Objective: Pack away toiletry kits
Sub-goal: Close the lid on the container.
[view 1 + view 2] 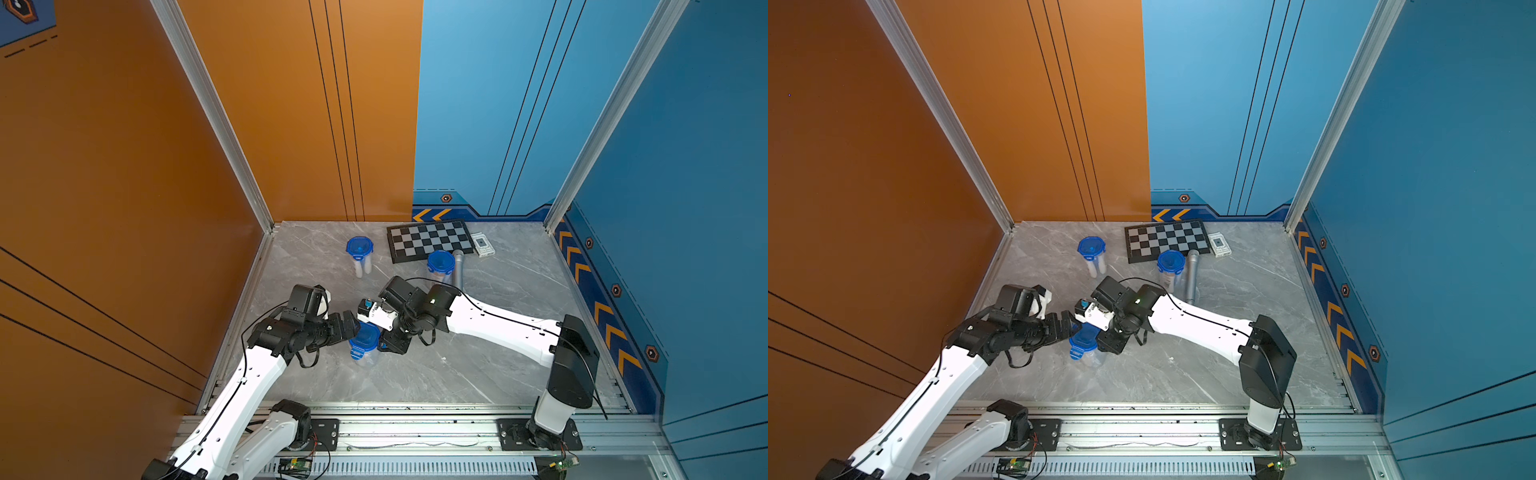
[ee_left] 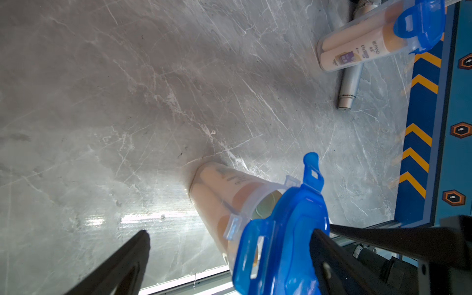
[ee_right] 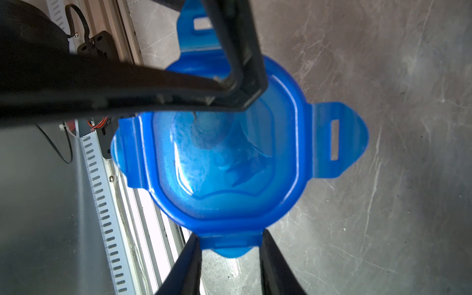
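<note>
Broadly, the grey marble table (image 1: 478,353) carries three clear cups, and the step in hand looks like latching the blue lid (image 3: 229,158) onto the near cup (image 1: 365,358), which stands upright at mid-table with orange-capped bottles (image 2: 212,189) inside. The two other lidded cups stand well apart from it, at 12 o'clock (image 1: 359,253) and about 1 o'clock (image 1: 440,268), the latter just beside the silver microphone (image 1: 458,270).

In both top views the lid lies at about 4 o'clock of the left claw (image 2: 229,233) and at 9 o'clock of the right claw (image 3: 229,237). The left claw stands wide apart, one finger laid across the lid's top. The right claw's fingers are narrowly spaced on either side of one tab (image 3: 231,249), against its edges; whether they squeeze it I cannot tell. Another tab (image 2: 312,169) juts out unlatched.

To do this well, I judge the left finger should press the lid flat so the rim seats all round. The right claw should then fold its tab straight down over the cup's clear lug (image 2: 233,227) without tipping the cup, and the opposite tab should follow
</note>
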`<state>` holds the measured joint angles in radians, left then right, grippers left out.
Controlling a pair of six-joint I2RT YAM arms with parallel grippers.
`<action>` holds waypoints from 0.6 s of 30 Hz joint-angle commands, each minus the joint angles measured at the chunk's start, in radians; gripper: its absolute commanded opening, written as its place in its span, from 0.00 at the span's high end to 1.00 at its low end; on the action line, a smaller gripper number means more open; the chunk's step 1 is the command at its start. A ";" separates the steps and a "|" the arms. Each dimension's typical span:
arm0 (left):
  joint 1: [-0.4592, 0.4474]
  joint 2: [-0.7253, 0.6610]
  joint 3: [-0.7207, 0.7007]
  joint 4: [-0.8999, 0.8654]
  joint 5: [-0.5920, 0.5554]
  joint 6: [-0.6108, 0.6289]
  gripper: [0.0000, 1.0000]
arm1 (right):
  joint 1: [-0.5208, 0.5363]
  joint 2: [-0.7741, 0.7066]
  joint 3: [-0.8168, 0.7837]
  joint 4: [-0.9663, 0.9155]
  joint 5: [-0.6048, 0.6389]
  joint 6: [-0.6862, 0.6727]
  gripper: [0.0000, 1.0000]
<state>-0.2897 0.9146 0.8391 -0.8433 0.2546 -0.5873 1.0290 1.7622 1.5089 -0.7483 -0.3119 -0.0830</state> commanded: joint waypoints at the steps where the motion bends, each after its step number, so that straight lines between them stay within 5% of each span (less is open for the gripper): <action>1: -0.008 0.004 -0.008 -0.042 -0.018 0.018 0.02 | 0.009 0.012 -0.003 0.001 0.019 -0.015 0.81; 11: -0.011 0.003 -0.034 -0.063 -0.041 0.007 0.01 | 0.016 0.010 0.003 -0.007 0.014 -0.011 0.73; 18: -0.010 0.008 -0.033 -0.073 -0.055 0.007 0.01 | 0.022 0.003 0.006 -0.017 0.017 -0.002 0.57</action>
<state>-0.2901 0.9184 0.8234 -0.8753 0.2287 -0.5880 1.0363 1.7622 1.5089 -0.7479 -0.3088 -0.0811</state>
